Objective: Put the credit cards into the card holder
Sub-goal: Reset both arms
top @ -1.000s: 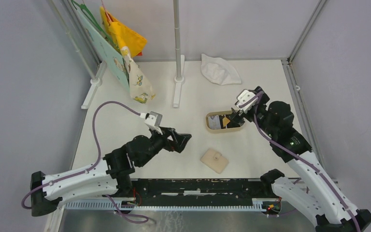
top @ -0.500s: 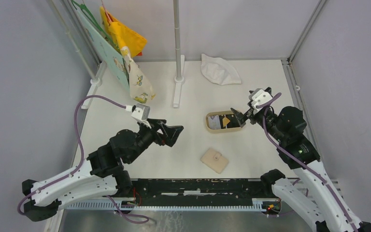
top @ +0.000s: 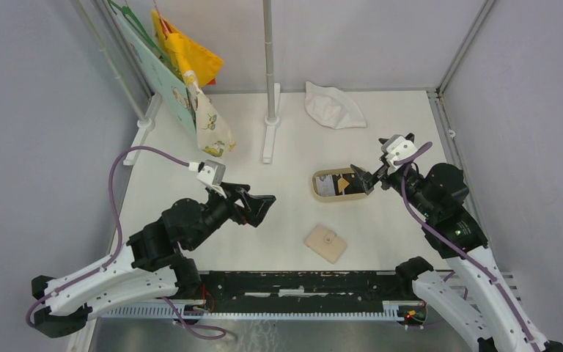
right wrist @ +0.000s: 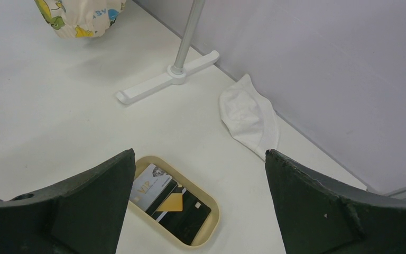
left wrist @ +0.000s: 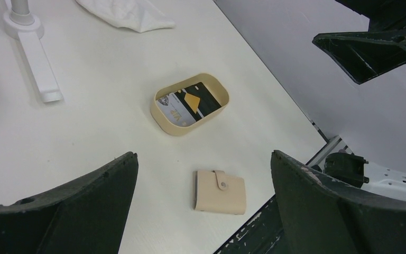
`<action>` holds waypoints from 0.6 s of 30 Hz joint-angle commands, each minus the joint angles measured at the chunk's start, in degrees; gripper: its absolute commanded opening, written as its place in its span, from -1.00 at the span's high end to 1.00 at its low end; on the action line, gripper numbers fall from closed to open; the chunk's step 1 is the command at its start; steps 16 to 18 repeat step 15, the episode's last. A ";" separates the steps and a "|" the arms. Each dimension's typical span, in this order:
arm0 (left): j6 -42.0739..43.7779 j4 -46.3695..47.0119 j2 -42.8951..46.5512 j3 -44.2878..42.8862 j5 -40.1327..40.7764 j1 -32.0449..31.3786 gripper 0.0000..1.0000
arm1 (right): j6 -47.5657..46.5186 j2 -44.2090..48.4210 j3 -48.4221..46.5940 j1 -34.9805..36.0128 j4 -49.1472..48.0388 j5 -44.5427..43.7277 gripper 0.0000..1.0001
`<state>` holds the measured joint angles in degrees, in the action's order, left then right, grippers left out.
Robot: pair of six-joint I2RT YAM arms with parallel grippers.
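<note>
Left gripper: jaws stand wide apart, nothing is held. It hangs above bare worktop, well apart from the task's things.

Card holder: lies flat on the worktop near the front edge, between the two arms. It is folded shut, with the tab and round snap facing up. It is judged soft, light and likely to slide if pushed from one side. A hold is best taken at the free tab end, with the body pinned by the other gripper while the snap is pulled. Its pockets cannot be seen while it is shut.

Tray: tan oval, just behind the card holder and apart from it. The credit cards lie inside on its floor, overlapping: grey-white to the left, black beneath, with a printed orange patch.

The cards are judged very light, stiff, thin and slippery. Lying flat, they offer little edge for a pinch, and the tray wall limits a side approach. A card may be slid up against the wall and taken by its long edges. A double pick is a risk.

Right gripper: fully spread and empty. It is poised over the right end of the tray; contact cannot be confirmed.
</note>
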<state>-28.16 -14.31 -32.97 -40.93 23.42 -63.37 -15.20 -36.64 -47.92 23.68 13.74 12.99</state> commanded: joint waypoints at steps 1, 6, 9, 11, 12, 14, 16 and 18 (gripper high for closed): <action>2.29 0.37 0.63 -1.17 -0.30 0.12 -0.99 | 0.96 0.34 0.11 -0.56 -3.17 1.10 -0.96; 2.23 -0.17 1.35 -0.80 0.11 0.22 -0.99 | 1.20 0.34 0.37 -0.84 -3.46 1.34 -0.96; 2.15 -0.28 1.74 -0.61 0.22 0.13 -0.99 | 1.34 0.34 0.22 -0.97 -3.50 1.16 -0.96; 2.15 -0.43 1.84 -0.62 0.30 0.20 -0.99 | 1.31 0.41 0.11 -1.12 -3.37 1.09 -0.96; 2.15 -0.50 1.86 -0.57 0.31 0.18 -0.99 | 1.31 0.48 0.06 -1.16 -3.37 1.15 -0.96; 2.15 -0.62 1.86 -0.56 0.40 0.16 -0.99 | 1.40 0.43 0.28 -1.18 -3.35 1.43 -0.96; 2.15 -0.68 1.86 -0.56 0.54 0.13 -0.99 | 1.40 0.35 0.37 -1.28 -3.30 1.60 -0.96; 2.15 -0.68 1.86 -0.56 0.54 0.13 -0.99 | 1.40 0.35 0.37 -1.28 -3.30 1.60 -0.96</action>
